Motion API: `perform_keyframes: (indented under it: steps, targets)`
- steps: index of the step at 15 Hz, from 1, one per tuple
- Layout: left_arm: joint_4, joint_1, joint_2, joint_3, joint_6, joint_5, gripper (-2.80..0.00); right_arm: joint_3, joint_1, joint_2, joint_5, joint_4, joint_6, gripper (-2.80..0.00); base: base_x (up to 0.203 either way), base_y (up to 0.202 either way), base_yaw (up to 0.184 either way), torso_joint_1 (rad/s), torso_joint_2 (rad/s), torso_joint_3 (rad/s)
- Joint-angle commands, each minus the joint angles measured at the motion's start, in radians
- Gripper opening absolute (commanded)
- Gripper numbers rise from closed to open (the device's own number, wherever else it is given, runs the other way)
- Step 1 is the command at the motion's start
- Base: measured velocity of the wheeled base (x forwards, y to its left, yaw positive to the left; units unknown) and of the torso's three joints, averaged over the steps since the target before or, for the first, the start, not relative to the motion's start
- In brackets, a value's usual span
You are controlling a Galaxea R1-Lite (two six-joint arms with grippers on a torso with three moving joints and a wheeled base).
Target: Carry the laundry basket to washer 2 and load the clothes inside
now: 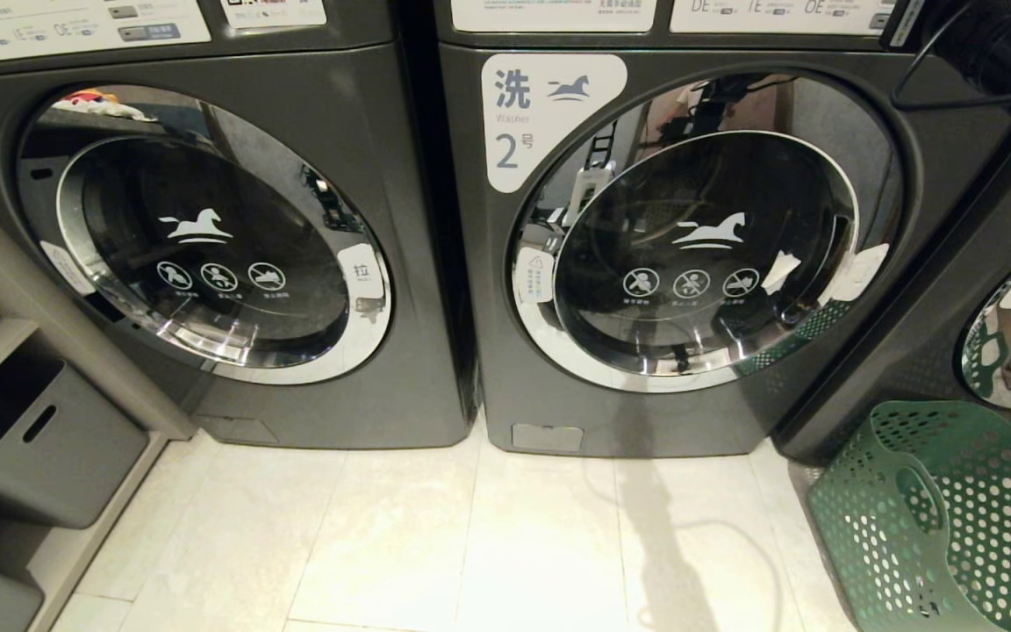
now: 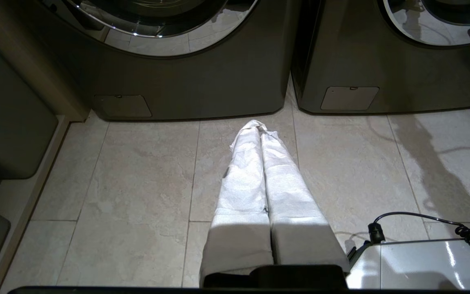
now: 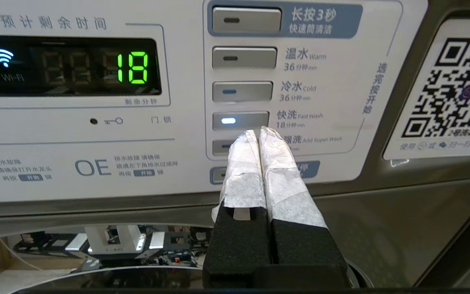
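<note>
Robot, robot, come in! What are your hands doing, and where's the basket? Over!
Right gripper shut, at washer 2's panel buttons. Left gripper shut, parked low over floor. Basket on floor, right of washer 2. Door closed.

Washer 2 (image 1: 699, 246): dark grey front-loader, chrome-rimmed round glass door shut, white "2" label at upper left of door. Laundry basket (image 1: 953, 518): green, perforated, oval handle cut-out, tilted on the floor right of washer 2 (contents not visible).

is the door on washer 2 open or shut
Shut. In the head view the round chrome-rimmed glass door sits flush in the front of washer 2, with no gap around its rim.
</note>
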Motion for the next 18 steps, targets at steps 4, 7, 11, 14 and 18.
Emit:
perform_keyframes:
  steps: [4, 7, 11, 14, 18]
  targets:
    - [0.0, 0.001, 0.0, -0.001, 0.0, 0.0, -2.8, 0.093, 0.003, -0.043, 0.004, -0.009, 0.0, -2.8, 0.0, 0.0, 0.0, 0.0, 0.0, 0.0]
    - [0.0, -0.001, 0.0, 0.001, 0.0, 0.0, -2.8, 0.141, 0.003, -0.056, 0.006, -0.012, 0.005, -2.8, 0.0, 0.0, 0.0, 0.0, 0.0, 0.0]
    - [0.0, 0.0, 0.0, 0.001, 0.002, -0.001, -2.8, 0.137, 0.002, -0.05, 0.007, -0.012, 0.006, -2.8, 0.0, 0.0, 0.0, 0.0, 0.0, 0.0]
    - [0.0, 0.001, 0.0, 0.001, 0.002, -0.001, -2.8, 0.129, 0.002, -0.043, 0.009, -0.013, 0.006, -2.8, 0.0, 0.0, 0.0, 0.0, 0.0, 0.0]
    - [-0.002, 0.001, 0.0, 0.001, 0.002, -0.001, -2.8, 0.118, 0.0, -0.032, 0.009, -0.014, 0.006, -2.8, 0.0, 0.0, 0.0, 0.0, 0.0, 0.0]
